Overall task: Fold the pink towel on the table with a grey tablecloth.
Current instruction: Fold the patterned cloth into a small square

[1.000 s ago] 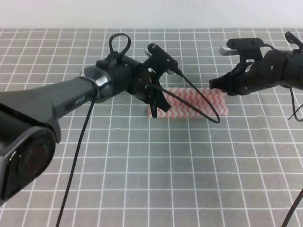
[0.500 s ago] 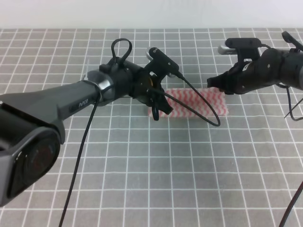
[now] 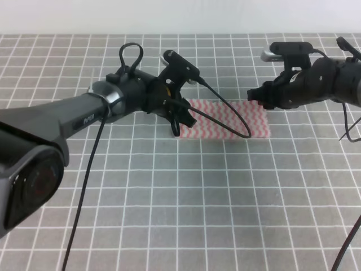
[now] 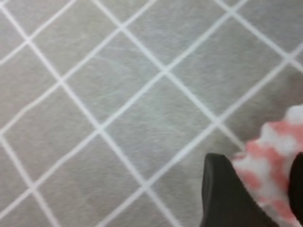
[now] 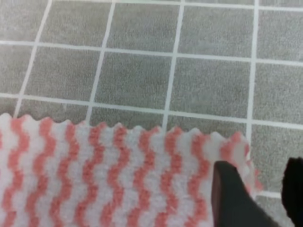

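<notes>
The pink towel [image 3: 228,118] lies flat on the grey tablecloth [image 3: 169,192] as a wide strip at mid table. My left gripper [image 3: 181,123] hovers over the towel's left end. In the left wrist view its fingers [image 4: 222,198] stand apart, with the towel's frayed corner [image 4: 270,165] showing between them. My right gripper [image 3: 255,97] is at the towel's far right corner. In the right wrist view the towel [image 5: 109,175] fills the lower left, and the right gripper [image 5: 265,194] is open with its two dark fingers straddling that corner.
The grid-printed tablecloth reaches the left, right and bottom edges of the exterior high view, with a white wall behind it. Black cables [image 3: 225,121] loop from the left arm across the towel. The left arm [image 3: 56,124] crosses the left side of the table.
The left gripper has moved up and to the left, away from the towel's front left corner. The right gripper has shifted slightly back. The towel now lies flatter.
</notes>
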`<state>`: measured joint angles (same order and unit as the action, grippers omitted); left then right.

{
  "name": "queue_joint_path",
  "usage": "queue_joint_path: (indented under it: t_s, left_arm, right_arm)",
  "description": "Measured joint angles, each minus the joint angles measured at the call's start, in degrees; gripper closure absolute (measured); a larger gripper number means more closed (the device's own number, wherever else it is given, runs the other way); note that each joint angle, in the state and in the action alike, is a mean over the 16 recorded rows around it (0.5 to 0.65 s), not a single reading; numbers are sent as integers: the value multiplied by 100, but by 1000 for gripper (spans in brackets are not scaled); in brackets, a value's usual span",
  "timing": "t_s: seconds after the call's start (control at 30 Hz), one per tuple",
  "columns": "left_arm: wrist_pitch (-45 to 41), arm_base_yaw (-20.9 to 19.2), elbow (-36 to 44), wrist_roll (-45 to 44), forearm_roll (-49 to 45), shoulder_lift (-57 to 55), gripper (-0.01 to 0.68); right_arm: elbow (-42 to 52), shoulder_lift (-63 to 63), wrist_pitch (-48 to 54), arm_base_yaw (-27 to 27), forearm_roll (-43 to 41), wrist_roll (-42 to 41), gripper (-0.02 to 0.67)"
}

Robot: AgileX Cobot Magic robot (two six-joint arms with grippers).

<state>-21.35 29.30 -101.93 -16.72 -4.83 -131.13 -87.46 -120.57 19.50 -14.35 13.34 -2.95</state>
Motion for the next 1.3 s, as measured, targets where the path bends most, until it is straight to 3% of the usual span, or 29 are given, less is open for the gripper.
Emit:
queue_joint_path:
  t_s: [0.5, 1.03, 1.3]
  left_arm:
    - [-310, -236, -129, 3, 119, 274, 404]
    - [-2030, -217, -702, -1379, 2635, 469, 650]
    - [-2261, -214, -704, -1707, 2979, 108, 674]
  right_arm:
    - [-268, 9, 1126, 172, 55, 8, 413]
    - [-678, -90, 2267, 219, 407, -165, 400]
    - [-678, -185, 2298, 219, 563, -298, 399]
